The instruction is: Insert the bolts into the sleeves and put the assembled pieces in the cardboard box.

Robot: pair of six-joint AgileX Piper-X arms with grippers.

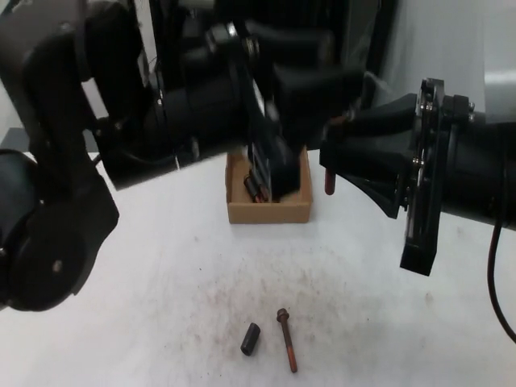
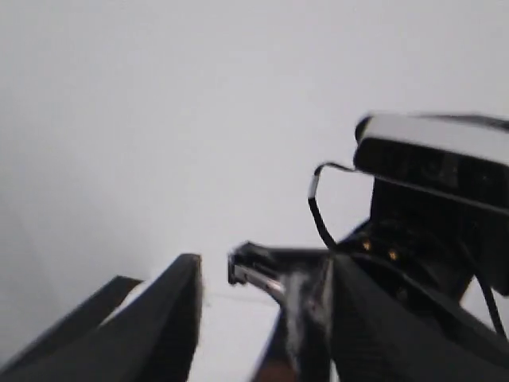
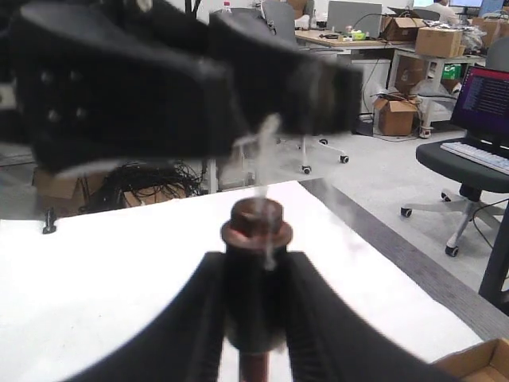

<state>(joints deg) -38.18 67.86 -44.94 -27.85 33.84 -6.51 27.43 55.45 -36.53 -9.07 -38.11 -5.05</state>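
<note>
Just at three o'clock of the cardboard box (image 1: 270, 211), with right gripper (image 3: 254, 318) pinched on the sleeved bolt (image 3: 256, 227), clear the open, empty left gripper (image 1: 268, 173), shift toward nine o'clock, lower, release.

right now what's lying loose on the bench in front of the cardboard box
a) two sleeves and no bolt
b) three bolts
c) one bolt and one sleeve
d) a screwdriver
c: a single bolt lies beside a single black sleeve on the bench, nearer the camera than the cardboard box.
</note>
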